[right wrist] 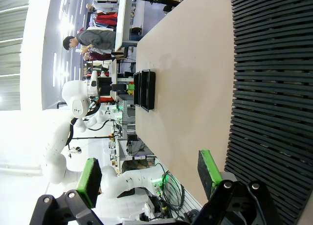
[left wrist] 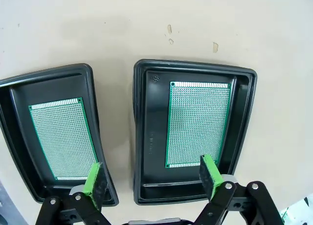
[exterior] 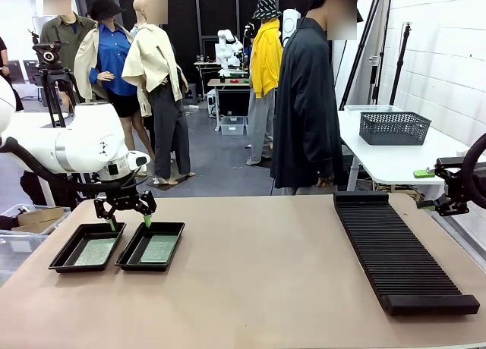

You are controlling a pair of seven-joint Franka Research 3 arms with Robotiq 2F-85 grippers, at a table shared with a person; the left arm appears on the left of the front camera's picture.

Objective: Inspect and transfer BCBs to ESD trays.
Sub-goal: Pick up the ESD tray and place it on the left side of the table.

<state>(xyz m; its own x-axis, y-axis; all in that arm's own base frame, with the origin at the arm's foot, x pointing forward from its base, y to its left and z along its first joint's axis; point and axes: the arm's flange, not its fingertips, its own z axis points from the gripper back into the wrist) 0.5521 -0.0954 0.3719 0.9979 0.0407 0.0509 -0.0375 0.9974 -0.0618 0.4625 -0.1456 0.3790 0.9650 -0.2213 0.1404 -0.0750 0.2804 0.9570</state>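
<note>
Item, lower left of the front view: two ESD trays [exterior: 87, 247] [exterior: 150, 246] side by side on the bench [exterior: 258, 288], each with one BCB [exterior: 94, 251] [exterior: 159, 248] flat on its floor, apparently delivered. Left pincer [exterior: 125, 210] hangs just above them, spread wide, empty. Right of centre: long ribbed rack [exterior: 399, 250]. Far right edge: right pincer [right wrist: 149, 181], spread wide, empty, off the bench edge.

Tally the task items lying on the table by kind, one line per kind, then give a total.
ESD trays: 2, the left tray and the right tray
BCBs: 2, one board in the left tray and one board in the right tray
Slotted rack: 1
Total: 5
</note>
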